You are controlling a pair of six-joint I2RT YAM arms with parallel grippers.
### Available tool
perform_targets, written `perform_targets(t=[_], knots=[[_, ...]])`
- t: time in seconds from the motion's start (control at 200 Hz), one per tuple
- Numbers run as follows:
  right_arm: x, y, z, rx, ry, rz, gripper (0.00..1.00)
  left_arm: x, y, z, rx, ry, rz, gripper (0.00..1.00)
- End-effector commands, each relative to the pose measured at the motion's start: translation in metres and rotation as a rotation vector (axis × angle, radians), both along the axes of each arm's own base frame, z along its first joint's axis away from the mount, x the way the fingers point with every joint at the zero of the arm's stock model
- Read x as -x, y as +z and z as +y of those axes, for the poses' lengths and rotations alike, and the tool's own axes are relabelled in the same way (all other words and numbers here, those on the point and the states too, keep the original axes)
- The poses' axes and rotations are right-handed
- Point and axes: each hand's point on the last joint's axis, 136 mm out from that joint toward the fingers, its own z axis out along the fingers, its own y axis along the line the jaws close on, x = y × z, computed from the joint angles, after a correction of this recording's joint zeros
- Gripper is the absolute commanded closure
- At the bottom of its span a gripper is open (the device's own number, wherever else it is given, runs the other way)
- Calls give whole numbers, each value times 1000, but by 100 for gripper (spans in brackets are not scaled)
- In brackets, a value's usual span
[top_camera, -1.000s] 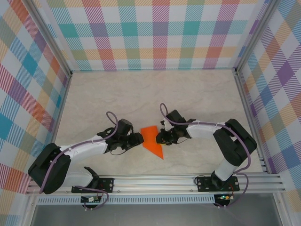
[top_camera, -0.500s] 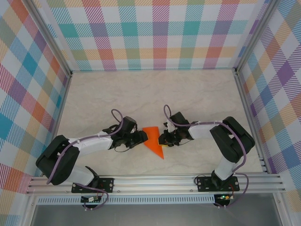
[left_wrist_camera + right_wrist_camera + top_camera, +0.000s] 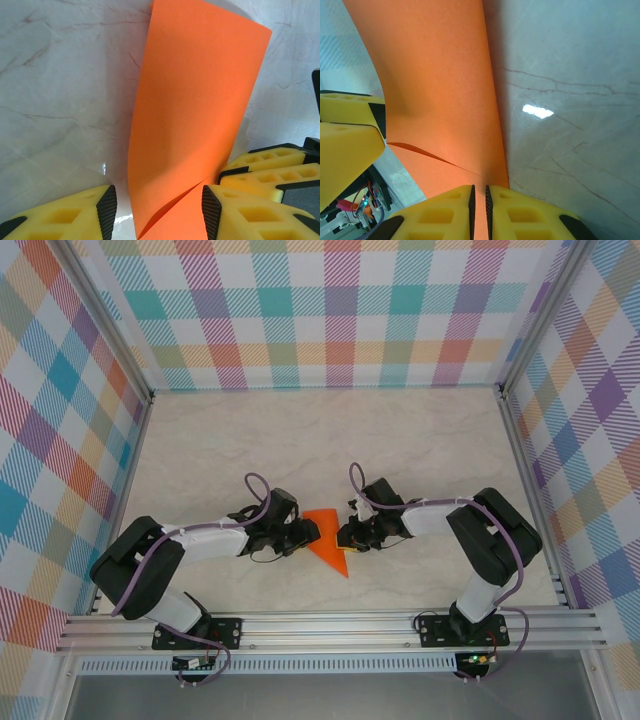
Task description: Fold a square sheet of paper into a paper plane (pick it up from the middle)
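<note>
Bright even light; glare spot on table (image 3: 538, 111); soft shadows; wrist cams sharp.

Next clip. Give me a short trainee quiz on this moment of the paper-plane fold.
1. True or false: the right tool is shut on the edge of the orange paper.
2. The left tool is: A) shut on the paper; B) open, with a finger on either side of the paper; C) well clear of the paper.
3. How many paper sheets does the overhead view show?
Key: 1 true; 2 B; 3 one.
</note>
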Motion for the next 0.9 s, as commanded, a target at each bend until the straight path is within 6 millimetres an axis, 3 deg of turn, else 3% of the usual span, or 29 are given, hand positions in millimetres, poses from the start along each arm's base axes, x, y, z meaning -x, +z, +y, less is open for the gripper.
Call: perform_targets(t=[0.0, 0.185, 0.675, 0.895], knots=[[7, -21, -16, 79, -37, 34, 83, -7, 13, -13, 53, -2, -27, 53], [6, -20, -17, 78, -46, 28, 82, -10, 20, -15, 66, 2, -52, 59], [0, -13, -18, 77, -73, 0, 78, -15, 30, -22, 114, -6, -83, 61], [-6, 1, -23, 68, -93, -91, 70, -18, 32, -22, 106, -1, -92, 83]])
